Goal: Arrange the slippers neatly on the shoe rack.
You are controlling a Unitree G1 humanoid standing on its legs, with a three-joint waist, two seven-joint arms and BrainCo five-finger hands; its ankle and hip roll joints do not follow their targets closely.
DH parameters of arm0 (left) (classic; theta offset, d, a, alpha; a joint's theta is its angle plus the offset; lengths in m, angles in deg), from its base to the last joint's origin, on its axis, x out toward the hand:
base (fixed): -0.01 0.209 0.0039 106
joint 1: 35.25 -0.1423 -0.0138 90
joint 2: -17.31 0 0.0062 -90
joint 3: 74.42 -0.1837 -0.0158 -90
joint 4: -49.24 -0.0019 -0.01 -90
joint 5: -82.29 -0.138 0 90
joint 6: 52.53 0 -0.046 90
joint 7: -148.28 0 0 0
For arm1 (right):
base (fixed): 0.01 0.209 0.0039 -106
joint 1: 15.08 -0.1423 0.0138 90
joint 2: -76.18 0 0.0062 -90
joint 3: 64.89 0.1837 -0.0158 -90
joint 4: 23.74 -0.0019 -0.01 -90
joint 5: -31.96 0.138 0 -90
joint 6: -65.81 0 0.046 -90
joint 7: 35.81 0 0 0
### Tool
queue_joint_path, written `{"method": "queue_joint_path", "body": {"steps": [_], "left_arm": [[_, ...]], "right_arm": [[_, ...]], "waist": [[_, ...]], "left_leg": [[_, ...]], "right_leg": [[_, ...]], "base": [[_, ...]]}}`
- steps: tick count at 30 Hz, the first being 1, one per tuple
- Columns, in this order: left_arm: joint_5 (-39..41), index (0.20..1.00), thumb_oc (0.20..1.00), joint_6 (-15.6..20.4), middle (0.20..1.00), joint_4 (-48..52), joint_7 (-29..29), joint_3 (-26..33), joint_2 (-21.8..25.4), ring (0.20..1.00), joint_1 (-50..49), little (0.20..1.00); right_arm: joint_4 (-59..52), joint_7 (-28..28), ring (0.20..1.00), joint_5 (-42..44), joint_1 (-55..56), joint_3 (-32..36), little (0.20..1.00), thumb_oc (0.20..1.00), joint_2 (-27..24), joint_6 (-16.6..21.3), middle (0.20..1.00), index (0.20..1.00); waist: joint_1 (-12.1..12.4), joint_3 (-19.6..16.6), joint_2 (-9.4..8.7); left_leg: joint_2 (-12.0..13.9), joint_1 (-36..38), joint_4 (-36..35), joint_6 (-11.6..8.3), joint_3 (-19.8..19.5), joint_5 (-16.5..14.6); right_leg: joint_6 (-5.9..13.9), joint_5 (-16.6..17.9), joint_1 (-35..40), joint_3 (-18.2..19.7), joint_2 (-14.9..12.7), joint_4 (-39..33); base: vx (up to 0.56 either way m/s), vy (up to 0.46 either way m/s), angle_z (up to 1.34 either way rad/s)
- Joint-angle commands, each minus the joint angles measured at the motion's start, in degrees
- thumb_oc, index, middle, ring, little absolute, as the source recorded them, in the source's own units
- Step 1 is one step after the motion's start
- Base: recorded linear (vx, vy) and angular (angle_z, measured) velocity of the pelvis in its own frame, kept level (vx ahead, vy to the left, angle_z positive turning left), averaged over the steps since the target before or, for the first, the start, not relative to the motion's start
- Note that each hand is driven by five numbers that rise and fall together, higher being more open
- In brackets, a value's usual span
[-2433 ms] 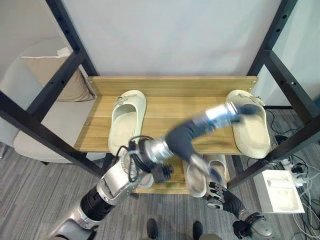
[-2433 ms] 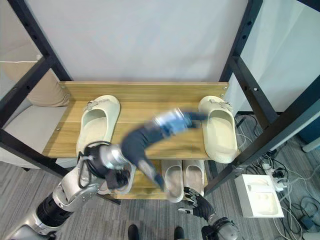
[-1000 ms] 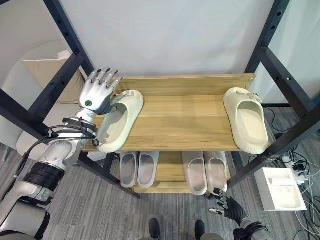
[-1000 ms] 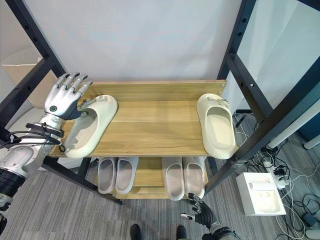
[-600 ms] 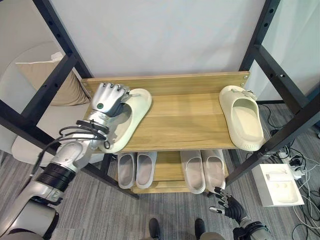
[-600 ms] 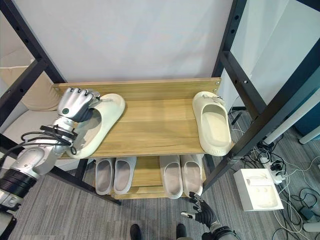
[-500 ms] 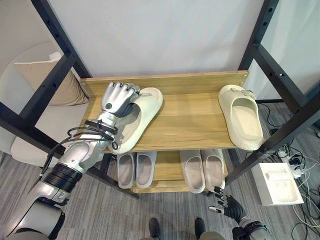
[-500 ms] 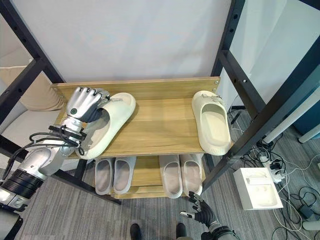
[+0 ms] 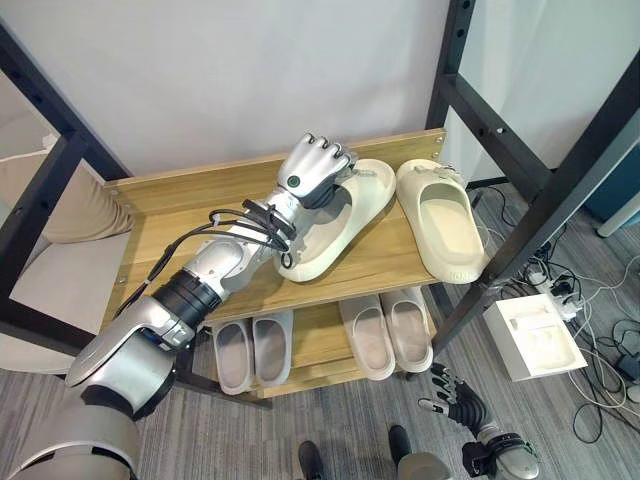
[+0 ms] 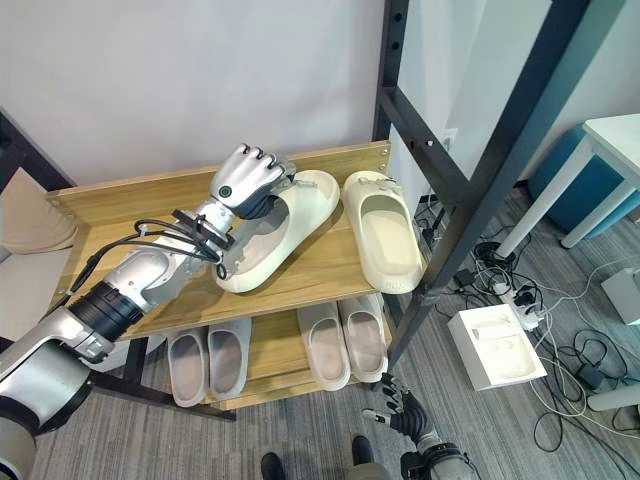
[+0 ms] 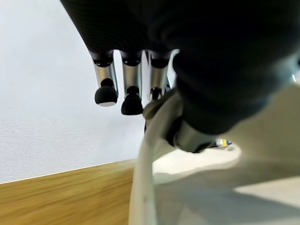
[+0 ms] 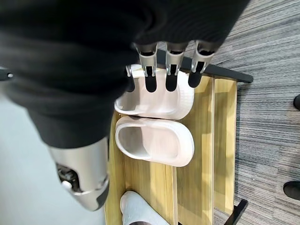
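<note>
- Left eye view: the left hand (image 9: 312,170) reaches across the top shelf (image 9: 180,215) of the wooden shoe rack, fingers curled over the strap end of a cream slipper (image 9: 340,222) that lies aslant, its heel pointing toward the front edge. A second cream slipper (image 9: 440,218) lies just beside it at the shelf's right end, the two toes nearly touching. On the lower shelf stand two pairs of grey slippers (image 9: 250,350) (image 9: 385,328). A black metal frame (image 9: 520,215) stands at the rack's right end and crosses in front of its corner. A beige cushion (image 9: 70,205) on a pale chair sits to the left. The right hand (image 9: 455,400) hangs low near the floor, fingers loosely spread, holding nothing. A white box (image 9: 530,340) and cables lie on the grey floor.
- Right eye view: the same layout; a power strip (image 10: 515,295) lies among cables at the right.
- Left wrist view: dark-tipped fingers (image 11: 107,91) hook over the cream slipper's rim (image 11: 145,154), thumb inside, above the wooden shelf (image 11: 65,197).
- Right wrist view: relaxed fingers (image 12: 171,79) hang over a grey slipper pair (image 12: 157,126) on the lower shelf (image 12: 201,154).
</note>
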Motion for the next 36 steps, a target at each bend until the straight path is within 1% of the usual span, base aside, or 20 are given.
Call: {"method": "queue_joint_path", "body": {"steps": [1,2,4,8,12,18,19,21,22,23,24,26,27,28,29,30,32,34,36], "left_arm": [[3.31,0.200,0.200,-2.01,0.200,-5.64,1.39,1.95,-0.51,0.200,8.50,0.200],[3.39,0.200,0.200,-2.15,0.200,-5.76,1.39,2.04,-0.70,0.200,8.65,0.200],[3.84,1.000,1.000,-2.31,1.000,-6.31,0.26,1.64,-0.99,1.000,9.18,1.000],[6.20,1.000,1.000,-2.65,1.000,-8.35,-3.35,1.74,-1.34,1.000,9.58,1.000],[8.02,1.000,1.000,-2.28,1.000,-6.58,-5.91,3.56,-1.10,1.000,7.56,1.000],[11.99,1.000,1.000,-0.74,1.000,3.56,-7.48,10.18,1.18,1.000,-0.24,1.000],[12.01,1.000,1.000,-0.79,1.000,3.86,-7.63,10.37,1.32,1.000,-0.48,1.000],[16.13,1.000,1.000,0.81,1.000,8.68,-7.97,14.08,1.62,1.000,-5.40,1.000],[16.17,1.000,1.000,0.78,1.000,8.95,-8.09,14.29,1.73,1.000,-5.67,1.000],[24.06,1.000,1.000,3.38,1.000,12.86,-8.38,18.52,0.09,1.000,-11.74,1.000],[28.41,1.000,1.000,4.50,1.000,14.66,-8.84,20.39,-0.97,1.000,-14.98,1.000],[39.94,1.000,1.000,6.82,1.000,17.92,-9.86,24.06,-4.06,1.000,-21.17,1.000],[40.10,1.000,1.000,6.76,1.000,18.14,-10.01,24.24,-4.00,1.000,-21.42,1.000],[45.87,1.000,1.000,7.84,1.000,19.05,-10.52,24.94,-5.04,1.000,-23.56,1.000],[59.93,1.000,1.000,9.34,1.000,22.36,-14.05,25.89,-6.57,1.000,-29.94,1.000],[60.03,1.000,1.000,9.31,1.000,22.42,-14.13,25.94,-6.53,1.000,-30.03,1.000],[66.49,1.000,1.000,8.82,1.000,24.05,-16.55,25.65,-7.03,1.000,-33.44,1.000],[70.61,1.000,1.000,7.43,1.000,25.80,-19.29,24.86,-6.61,1.000,-36.34,1.000],[75.83,1.000,1.000,4.35,1.000,24.12,-21.82,21.88,-6.94,1.000,-36.80,1.000]], "right_arm": [[-3.78,-0.55,1.000,1.72,-0.02,0.93,1.000,1.000,-0.99,2.81,1.000,1.000],[-3.60,-0.63,1.000,1.65,0.02,0.92,1.000,1.000,-0.87,2.85,1.000,1.000],[-3.50,-0.70,1.000,1.61,0.10,0.98,1.000,1.000,-0.75,2.77,1.000,1.000],[-3.36,-0.71,1.000,1.51,-0.28,1.63,1.000,1.000,-0.42,2.13,1.000,1.000],[-3.47,-0.47,1.000,1.05,-0.59,1.93,1.000,1.000,0.62,1.46,1.000,1.000],[-2.96,-0.36,1.000,-0.27,-1.81,1.73,1.000,1.000,1.78,0.51,1.000,1.000],[-2.93,-0.36,1.000,-0.29,-1.83,1.65,1.000,1.000,1.74,0.53,1.000,1.000],[-2.63,-0.40,1.000,-0.92,-2.54,1.66,1.000,1.000,2.41,-0.05,1.000,1.000],[-2.61,-0.41,1.000,-0.94,-2.52,1.58,1.000,1.000,2.34,-0.05,1.000,1.000],[-2.44,-0.49,1.000,-1.25,-2.87,1.61,1.000,1.000,3.36,-0.36,1.000,1.000],[-2.31,-0.52,1.000,-1.33,-3.02,1.52,1.000,1.000,3.64,-0.57,1.000,1.000],[-2.09,-0.72,1.000,-1.96,-3.35,1.36,1.000,1.000,4.34,-1.07,1.000,1.000],[-2.09,-0.73,1.000,-1.97,-3.30,1.28,1.000,1.000,4.27,-1.06,1.000,1.000],[-1.98,-0.93,1.000,-2.01,-3.55,1.38,1.000,1.000,4.50,-1.36,1.000,1.000],[-2.26,-1.21,1.000,-2.36,-3.87,1.76,1.000,1.000,4.66,-1.91,1.000,1.000],[-2.28,-1.21,1.000,-2.36,-3.82,1.73,1.000,1.000,4.64,-1.92,1.000,1.000],[-2.30,-1.26,1.000,-2.49,-4.29,1.83,1.000,1.000,4.70,-2.46,1.000,1.000],[-2.53,-1.31,1.000,-2.33,-4.91,2.03,1.000,1.000,4.41,-3.09,1.000,1.000],[-2.02,-1.04,1.000,-1.91,-7.12,1.71,1.000,1.000,3.71,-4.37,1.000,1.000]], "waist": [[1.22,-1.29,-1.08],[1.15,-1.30,-1.07],[1.05,-1.35,-0.93],[1.28,-1.39,-0.86],[2.25,-1.41,-1.01],[4.65,-1.34,-1.61],[4.55,-1.36,-1.58],[5.67,-1.32,-1.90],[5.57,-1.36,-1.85],[6.56,-1.28,-2.08],[6.80,-1.31,-2.08],[7.53,-1.39,-2.02],[7.44,-1.46,-1.95],[7.79,-1.44,-1.92],[8.51,-1.38,-1.75],[8.48,-1.43,-1.74],[8.87,-1.34,-1.69],[9.11,-1.39,-1.68],[9.28,-1.48,-1.72]], "left_leg": [[1.06,5.55,-0.26,-2.51,-1.03,-7.95],[1.10,5.62,-0.26,-2.53,-1.05,-7.96],[1.16,5.70,-0.26,-2.55,-1.03,-7.96],[1.22,5.92,-0.26,-2.59,-1.39,-7.84],[1.19,5.80,-0.26,-2.55,-2.10,-7.63],[0.97,5.35,-0.26,-2.45,-3.82,-7.28],[0.97,5.35,-0.26,-2.45,-3.84,-7.28],[0.86,5.15,-0.26,-2.41,-4.44,-7.07],[0.86,5.17,-0.26,-2.41,-4.45,-7.07],[0.78,5.05,-0.26,-2.36,-4.93,-6.85],[0.72,4.99,-0.26,-2.34,-5.09,-6.78],[0.61,4.90,-0.26,-2.26,-5.39,-6.56],[0.63,4.91,-0.26,-2.27,-5.39,-6.58],[0.56,4.82,-0.26,-2.21,-5.52,-6.47],[0.49,4.58,-0.26,-2.10,-5.86,-6.27],[0.49,4.57,-0.26,-2.10,-5.87,-6.28],[0.45,4.38,-0.26,-2.01,-6.09,-6.16],[0.37,4.26,-0.26,-1.93,-6.23,-6.12],[0.36,4.17,-0.26,-1.87,-6.36,-6.05]], "right_leg": [[3.73,-3.35,-0.13,-2.01,-0.44,0.04],[3.70,-3.41,-0.09,-1.99,-0.39,0.04],[3.61,-3.46,0.01,-2.00,-0.32,0.04],[3.34,-3.61,0.32,-2.36,-0.13,0.04],[3.10,-3.87,0.71,-2.97,-0.03,0.04],[2.70,-4.29,1.31,-4.47,-0.04,0.04],[2.70,-4.30,1.32,-4.49,-0.04,0.04],[2.54,-4.36,1.57,-5.04,-0.05,0.04],[2.55,-4.37,1.58,-5.05,-0.06,0.04],[2.38,-4.42,1.74,-5.36,-0.11,0.04],[2.33,-4.45,1.80,-5.50,-0.12,0.04],[2.21,-4.41,1.90,-5.76,-0.16,0.04],[2.21,-4.42,1.91,-5.76,-0.15,0.04],[2.15,-4.36,1.93,-5.88,-0.14,0.04],[2.08,-4.31,1.94,-6.10,-0.15,0.04],[2.08,-4.31,1.93,-6.11,-0.14,0.04],[2.07,-4.26,1.88,-6.23,-0.16,0.04],[2.08,-4.21,1.83,-6.25,-0.17,0.04],[2.06,-4.12,1.72,-6.35,-0.20,0.04]], "base": [[0.00,0.000,0.00],[0.00,0.000,0.00],[0.00,0.000,0.00],[0.00,0.000,0.00],[0.00,0.000,0.00],[-0.01,-0.009,0.15],[-0.01,-0.002,0.17],[0.00,-0.007,0.18],[0.00,-0.010,0.10],[-0.01,-0.004,0.11],[-0.01,-0.004,0.14],[0.00,0.003,0.12],[0.00,0.004,0.19],[-0.01,0.015,0.27],[-0.01,0.015,0.14],[-0.01,0.015,0.04],[0.00,0.003,0.08],[0.00,0.003,0.07],[0.00,0.003,-0.02]]}}
